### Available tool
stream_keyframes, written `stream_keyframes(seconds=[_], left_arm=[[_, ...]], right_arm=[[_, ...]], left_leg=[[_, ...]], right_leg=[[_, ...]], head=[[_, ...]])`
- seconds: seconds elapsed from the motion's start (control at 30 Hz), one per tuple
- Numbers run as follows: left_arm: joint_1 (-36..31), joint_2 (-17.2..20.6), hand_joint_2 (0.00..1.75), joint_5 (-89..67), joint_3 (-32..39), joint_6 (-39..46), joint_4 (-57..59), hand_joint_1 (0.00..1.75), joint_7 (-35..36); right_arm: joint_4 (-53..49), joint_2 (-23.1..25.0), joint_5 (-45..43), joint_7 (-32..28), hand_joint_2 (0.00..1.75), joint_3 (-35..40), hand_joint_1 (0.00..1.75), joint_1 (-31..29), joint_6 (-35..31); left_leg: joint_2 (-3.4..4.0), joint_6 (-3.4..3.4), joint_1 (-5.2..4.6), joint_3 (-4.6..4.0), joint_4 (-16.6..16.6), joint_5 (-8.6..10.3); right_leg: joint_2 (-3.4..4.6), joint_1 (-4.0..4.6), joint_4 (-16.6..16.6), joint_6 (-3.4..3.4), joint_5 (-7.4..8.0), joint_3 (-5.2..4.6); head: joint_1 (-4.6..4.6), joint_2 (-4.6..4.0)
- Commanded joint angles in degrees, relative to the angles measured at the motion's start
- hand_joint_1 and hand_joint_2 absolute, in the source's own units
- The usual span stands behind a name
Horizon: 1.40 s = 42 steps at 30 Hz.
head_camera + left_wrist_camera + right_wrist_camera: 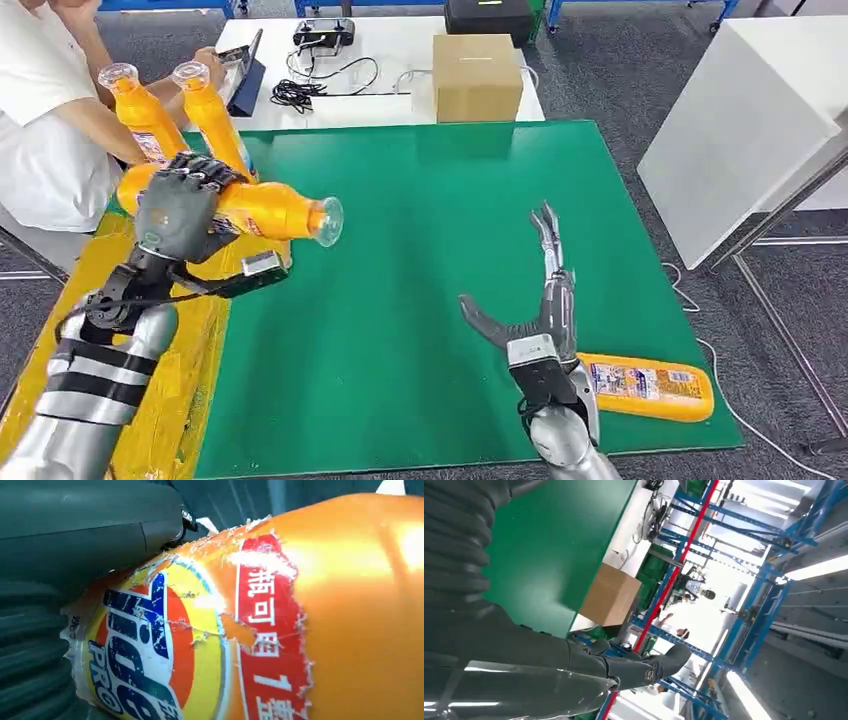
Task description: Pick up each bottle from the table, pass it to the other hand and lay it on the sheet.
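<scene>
Orange plastic fills my left wrist feed: the left robot hand is wrapped around a bottle, carrying it sideways above the left border of the green sheet, open neck aimed toward the centre. I judge that pose suits a handover, since it leaves the neck end free to grab. My right robot hand waits over the sheet with fingers spread and nothing in it, well apart from the bottle. A second bottle lies flat by the sheet's near right corner, just beside my right wrist. A person at far left sits behind two more upright bottles. Wide bare green separates the hands; the cardboard box sits beyond the sheet's far edge on the desk.
</scene>
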Motion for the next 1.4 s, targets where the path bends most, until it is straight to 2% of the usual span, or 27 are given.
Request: stream_keyframes(seconds=[0.03, 0.17, 0.23, 0.3, 0.43, 0.47, 0.57, 0.6, 0.73, 0.77, 0.93, 1.1, 1.2, 1.23, 1.33, 1.4], left_arm=[[-18.56, 7.48, 1.75, 11.9, -19.12, -20.32, 38.24, 1.75, -5.36], [-20.37, 8.47, 1.75, 18.16, -22.06, -29.72, 46.38, 1.75, -7.45], [-19.33, 9.08, 1.75, 22.2, -20.97, -33.79, 48.77, 1.75, -8.08], [-16.73, 10.17, 1.75, 23.24, -21.47, -33.22, 49.88, 1.75, -8.11], [-16.43, 10.05, 1.75, 23.58, -21.71, -32.26, 50.43, 1.75, -8.11], [-16.66, 9.77, 1.75, 24.16, -21.51, -35.25, 51.63, 1.75, -6.71], [-13.13, 10.14, 1.75, 25.36, -21.25, -31.03, 52.19, 1.75, -5.41], [-12.52, 9.94, 1.75, 25.79, -21.04, -30.58, 52.53, 0.72, -5.41], [-12.36, 9.83, 1.75, 25.79, -21.07, -30.43, 52.54, 0.72, -5.41], [-12.5, 9.86, 1.75, 25.85, -21.01, -30.47, 52.55, 0.0, -5.38], [-9.96, 8.05, 1.75, 26.2, -19.88, -24.78, 52.09, 0.0, -2.08], [-8.16, 4.43, 1.75, 24.63, -16.14, -9.48, 49.85, 0.0, 0.4], [-7.45, 3.82, 1.75, 24.54, -14.69, -8.34, 47.37, 0.0, -1.18], [-7.11, 3.83, 0.0, 24.55, -13.99, -7.92, 46.29, 0.0, -1.6], [-4.55, 3.52, 0.0, 27.8, -9.82, -6.06, 40.77, 0.0, -5.89], [-0.51, 2.63, 0.0, 31.31, -4.66, -2.47, 33.74, 0.0, -9.52]], right_arm=[[2.06, 0.1, 0.67, 0.29, 1.75, -1.21, 0.0, -2.26, 1.33], [5.52, 0.17, 0.03, 0.29, 1.75, 0.36, 0.0, -4.73, 1.31], [6.84, -0.11, -0.47, 0.18, 1.75, 1.34, 0.0, -5.85, 1.59], [7.98, -0.28, -0.63, 0.18, 1.75, 2.06, 0.0, -6.53, 1.58], [8.2, -0.37, -0.81, 0.13, 1.75, 2.28, 0.0, -6.64, 1.47], [8.19, -0.41, -0.89, 0.14, 1.75, 2.42, 0.0, -6.69, 1.55], [9.07, -0.4, -0.79, 0.15, 1.75, 3.37, 0.0, -7.13, 1.26], [9.21, -0.42, -0.78, 0.15, 1.75, 3.49, 0.0, -7.16, 1.21], [9.25, -0.45, -0.78, 0.15, 1.75, 3.49, 0.0, -7.12, 1.21], [9.25, -0.47, -0.78, 0.15, 1.75, 3.48, 0.0, -7.13, 1.2], [9.13, -0.5, -0.51, 0.61, 1.75, 3.62, 0.0, -7.0, 0.92], [7.51, -1.02, 0.4, 1.34, 1.75, 2.84, 0.0, -5.53, 0.95], [7.11, -1.37, 0.9, 1.53, 1.75, 2.64, 0.0, -4.84, 1.1], [7.03, -1.6, 1.46, 1.67, 1.75, 2.69, 0.0, -4.66, 1.19], [6.6, -3.6, 4.66, 2.68, 1.75, 3.25, 0.0, -4.27, 1.56], [5.48, -5.9, 8.61, 3.87, 1.75, 3.61, 0.0, -3.83, 1.62]], left_leg=[[-0.14, -0.04, 0.03, 0.1, -0.01, 0.04], [0.2, -0.09, 0.04, 0.12, -0.02, 0.02], [0.37, -0.12, 0.07, 0.27, -0.08, -0.02], [0.41, -0.13, 0.08, 0.25, -0.07, -0.03], [0.25, -0.09, 0.03, 0.08, -0.06, 0.03], [0.26, -0.1, 0.07, 0.11, -0.05, 0.01], [0.27, -0.12, 0.03, 0.28, -0.17, 0.04], [0.34, -0.1, 0.0, 0.28, -0.19, 0.03], [0.3, -0.13, -0.03, 0.52, -0.24, 0.03], [0.23, -0.12, -0.05, 0.49, -0.19, 0.03], [0.24, -0.12, -0.05, 0.56, -0.25, 0.06], [0.11, -0.11, -0.03, 0.71, -0.3, 0.11], [-0.15, -0.1, -0.02, 0.65, -0.18, 0.13], [-0.25, -0.11, 0.0, 0.61, -0.22, 0.19], [-0.27, -0.12, 0.0, 0.58, -0.14, 0.19], [-0.25, -0.15, -0.02, 0.58, -0.15, 0.21]], right_leg=[[-0.16, 0.03, -0.03, -0.04, 0.0, 0.17], [0.14, 0.04, -0.01, -0.14, 0.09, 0.13], [0.3, 0.08, -0.08, -0.14, 0.11, 0.26], [0.33, 0.09, -0.08, -0.15, 0.11, 0.25], [0.18, 0.04, -0.03, -0.14, 0.11, 0.1], [0.19, 0.09, -0.06, -0.15, 0.11, 0.14], [0.26, 0.04, -0.13, -0.14, 0.15, 0.28], [0.34, 0.02, -0.12, -0.14, 0.16, 0.27], [0.29, -0.01, -0.12, -0.15, 0.14, 0.49], [0.23, -0.02, -0.06, -0.15, 0.12, 0.47], [0.23, 0.01, -0.11, -0.13, 0.14, 0.53], [0.11, 0.01, -0.19, -0.13, 0.17, 0.74], [-0.11, 0.0, -0.09, -0.16, 0.11, 0.71], [-0.22, 0.01, -0.15, -0.16, 0.15, 0.69], [-0.24, 0.02, -0.08, -0.17, 0.12, 0.6], [-0.22, -0.01, -0.08, -0.16, 0.11, 0.66]], head=[[0.0, 0.0], [0.02, 0.0], [0.0, 0.0], [0.0, 0.0], [0.0, 0.0], [0.04, 0.0], [0.04, 0.0], [0.02, 0.0], [0.02, 0.0], [0.0, 0.0], [-0.04, 0.0], [0.0, 0.0], [0.0, 0.0], [0.0, 0.0], [0.02, 0.0], [0.02, 0.0]])
